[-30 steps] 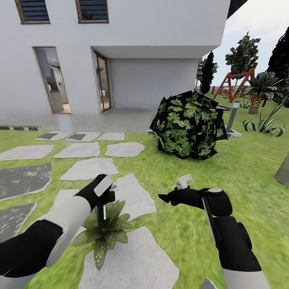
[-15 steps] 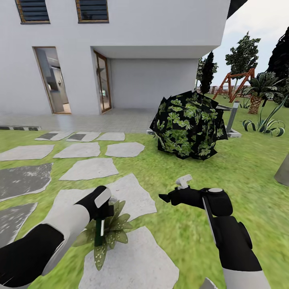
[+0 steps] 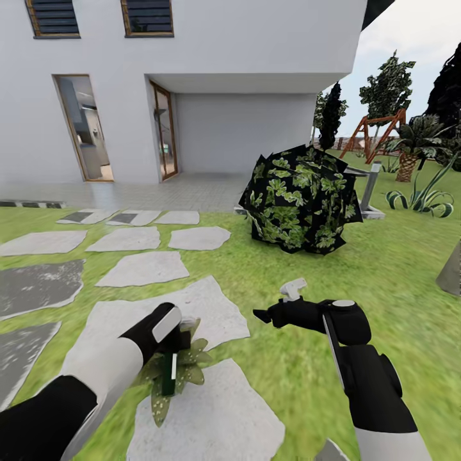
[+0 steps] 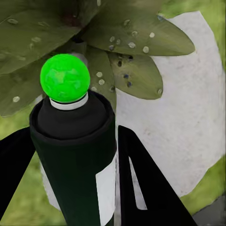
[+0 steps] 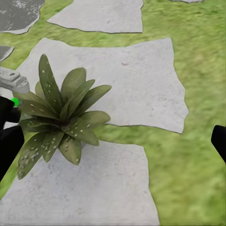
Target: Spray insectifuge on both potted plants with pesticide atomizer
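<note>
Left claw (image 3: 171,346) is clenched on the pesticide atomizer (image 3: 168,373), green base pointing down into the potted plant (image 3: 168,376) right beneath it, on the stepping stones (image 3: 211,416). Right claw (image 3: 261,315) is released, hovering over lawn (image 3: 282,378), apart from the plant.

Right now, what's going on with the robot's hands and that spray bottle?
Left gripper shut on pesticide atomizer, held over potted plant. Right gripper open, holding nothing, above the grass. Nothing between bottle and leaves.
</note>
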Controlling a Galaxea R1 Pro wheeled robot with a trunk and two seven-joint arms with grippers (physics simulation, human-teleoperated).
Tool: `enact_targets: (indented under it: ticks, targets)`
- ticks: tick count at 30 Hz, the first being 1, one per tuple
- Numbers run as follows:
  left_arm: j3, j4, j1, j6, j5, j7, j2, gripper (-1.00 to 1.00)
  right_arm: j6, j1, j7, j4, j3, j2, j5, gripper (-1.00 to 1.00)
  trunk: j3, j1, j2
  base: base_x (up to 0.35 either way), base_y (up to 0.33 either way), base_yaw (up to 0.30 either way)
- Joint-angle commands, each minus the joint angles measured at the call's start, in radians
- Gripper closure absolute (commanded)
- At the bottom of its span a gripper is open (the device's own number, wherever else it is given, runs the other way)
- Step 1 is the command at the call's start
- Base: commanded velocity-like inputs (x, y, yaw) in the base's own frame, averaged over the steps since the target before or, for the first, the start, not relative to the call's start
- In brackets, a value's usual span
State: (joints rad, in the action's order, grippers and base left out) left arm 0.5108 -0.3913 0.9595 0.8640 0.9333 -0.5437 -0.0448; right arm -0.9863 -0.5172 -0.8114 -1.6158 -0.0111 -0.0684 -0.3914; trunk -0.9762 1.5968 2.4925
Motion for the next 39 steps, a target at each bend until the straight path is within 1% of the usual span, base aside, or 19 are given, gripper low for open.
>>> enact_targets:
  ticks: [1, 5, 6, 8, 11, 12, 14, 16, 17, 19, 22, 23, 25, 27, 31, 33, 35, 37, 39]
  targets:
    - [0.009, -0.016, -0.005, 0.002, 0.009, -0.008, 0.002, 1.0, -0.003, 0.0, -0.009, -0.001, 0.0, -0.001, -0.011, -1.0, -0.001, -0.001, 0.0, -0.278, 0.0, 0.0]
    - [0.01, -0.069, -0.041, 0.01, 0.009, -0.007, 0.015, 1.0, -0.003, 0.001, -0.008, -0.001, -0.002, -0.003, -0.011, -1.0, -0.001, -0.001, 0.0, -0.32, 0.058, 0.0]
    - [0.01, -0.098, -0.068, 0.011, 0.009, -0.007, 0.023, 1.0, -0.002, 0.002, -0.008, -0.001, -0.003, -0.003, -0.011, -1.0, -0.001, -0.001, 0.0, -0.213, 0.065, 0.0]
    - [0.011, -0.195, -0.152, 0.011, 0.004, -0.013, 0.052, 1.0, -0.002, 0.002, -0.008, -0.001, -0.004, -0.005, -0.011, -1.0, -0.001, -0.001, 0.0, -0.083, 0.025, 0.0]
    - [0.01, -0.229, -0.227, -0.012, -0.021, -0.025, 0.055, 1.0, -0.003, 0.003, -0.008, -0.001, -0.003, -0.003, -0.011, -1.0, -0.001, -0.001, 0.0, -0.026, 0.008, 0.0]
    - [0.009, -0.242, -0.279, -0.083, -0.043, -0.024, 0.059, 1.0, -0.002, 0.003, -0.008, -0.001, -0.003, -0.003, -0.011, -1.0, -0.001, -0.001, 0.0, -0.009, 0.003, 0.0]
    - [0.012, -0.25, -0.325, -0.158, -0.059, -0.016, 0.073, 1.0, -0.002, 0.003, -0.008, -0.001, -0.004, -0.003, -0.011, -1.0, -0.001, -0.001, 0.0, -0.006, 0.002, 0.0]
    - [0.027, -0.256, -0.375, -0.212, -0.09, -0.002, 0.092, 1.0, -0.002, 0.004, -0.007, 0.0, -0.006, -0.005, -0.012, -1.0, -0.001, -0.001, 0.0, -0.003, 0.001, 0.0]
    - [0.037, -0.259, -0.407, -0.249, -0.107, 0.03, 0.118, 1.0, -0.002, 0.005, -0.007, 0.0, -0.007, -0.006, -0.012, -1.0, -0.001, -0.001, 0.0, 0.0, 0.0, 0.0]
    - [0.042, -0.261, -0.433, -0.294, -0.116, 0.086, 0.15, 1.0, -0.002, 0.005, -0.007, 0.0, -0.006, -0.006, -0.012, -1.0, -0.001, -0.001, 0.0, 0.0, 0.0, 0.0]
    - [0.044, -0.262, -0.456, -0.327, -0.123, 0.195, 0.218, 1.0, -0.002, 0.005, -0.008, 0.0, -0.006, -0.006, -0.012, -1.0, -0.001, -0.001, 0.0, 0.0, 0.0, 0.0]
    - [0.044, -0.261, -0.462, -0.334, -0.124, 0.223, 0.236, 1.0, -0.002, 0.005, -0.008, 0.0, -0.006, -0.006, -0.012, -1.0, -0.001, -0.001, 0.0, 0.0, 0.0, 0.0]
    - [0.044, -0.261, -0.47, -0.369, -0.125, 0.26, 0.254, 1.0, -0.002, 0.005, -0.008, 0.0, -0.005, -0.006, -0.012, -1.0, -0.001, -0.001, 0.0, 0.0, 0.0, 0.0]
    - [0.045, -0.26, -0.474, -0.403, -0.126, 0.277, 0.261, 1.0, -0.002, 0.005, -0.008, 0.0, -0.004, -0.006, -0.012, -1.0, -0.001, -0.001, 0.0, 0.0, 0.054, 0.0]
    - [0.045, -0.26, -0.476, -0.423, -0.134, 0.308, 0.267, 1.0, -0.002, 0.004, -0.009, 0.0, -0.001, -0.005, -0.012, -1.0, -0.001, -0.001, 0.0, 0.0, 0.228, 0.0]
    - [0.039, -0.26, -0.474, -0.426, -0.203, 0.368, 0.271, 1.0, -0.002, 0.003, -0.009, 0.0, 0.0, -0.005, -0.012, -1.0, -0.001, -0.001, 0.0, 0.0, 0.308, 0.0]
    - [0.034, -0.259, -0.472, -0.427, -0.244, 0.408, 0.273, 1.0, -0.002, 0.003, -0.009, 0.0, 0.0, -0.005, -0.011, -1.0, -0.001, -0.001, 0.0, 0.007, 0.322, 0.0]
    - [0.03, -0.258, -0.472, -0.426, -0.262, 0.418, 0.276, 1.0, -0.002, 0.003, -0.009, 0.0, 0.0, -0.004, -0.012, -1.0, -0.001, -0.001, 0.0, 0.046, 0.244, 0.0]
    - [0.029, -0.257, -0.469, -0.422, -0.268, 0.422, 0.282, 1.0, -0.002, 0.003, -0.009, 0.0, 0.0, -0.005, -0.011, -1.0, -0.001, -0.001, 0.0, 0.022, 0.103, 0.0]
